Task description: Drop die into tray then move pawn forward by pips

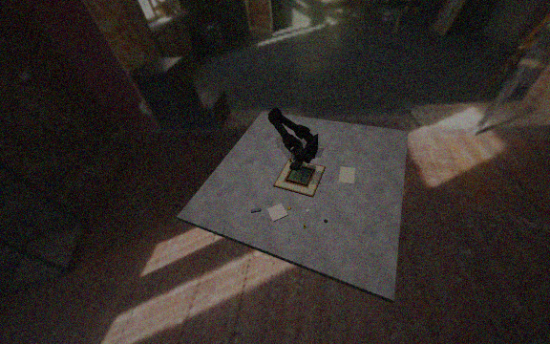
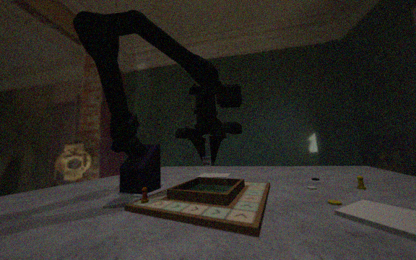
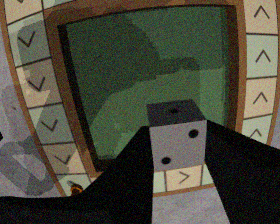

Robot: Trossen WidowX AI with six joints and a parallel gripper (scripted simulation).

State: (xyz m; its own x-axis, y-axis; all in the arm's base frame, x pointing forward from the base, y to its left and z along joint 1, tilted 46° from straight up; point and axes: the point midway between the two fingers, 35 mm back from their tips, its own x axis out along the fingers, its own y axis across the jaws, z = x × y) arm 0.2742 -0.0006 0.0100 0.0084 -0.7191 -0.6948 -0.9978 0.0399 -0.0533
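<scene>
My gripper [image 2: 208, 162] [image 3: 173, 130] is shut on the die [image 3: 177, 145] [image 2: 207, 159] and holds it in the air above the dice tray. In the wrist view the die shows two pips on the face toward the camera and one on the darker face. The tray [image 2: 198, 196] has a brown wall and a green floor, and no other thing shows in it. The board [image 2: 193, 219] [image 1: 294, 191] has a ring of cream and green squares with arrows. The orange pawn [image 2: 144, 195] [image 3: 76, 190] stands upright on a square at the board's corner, near the arm's base.
A white slab [image 2: 392, 218] [image 1: 277, 212] lies off the board. Near it are a yellow pawn-like piece [image 2: 360, 183], a small yellow piece [image 2: 334, 202], a white disc [image 2: 312, 187] and a dark disc [image 2: 315, 179]. A pale sheet [image 1: 347, 175] and a small dark bar [image 1: 256, 210] also lie on the table.
</scene>
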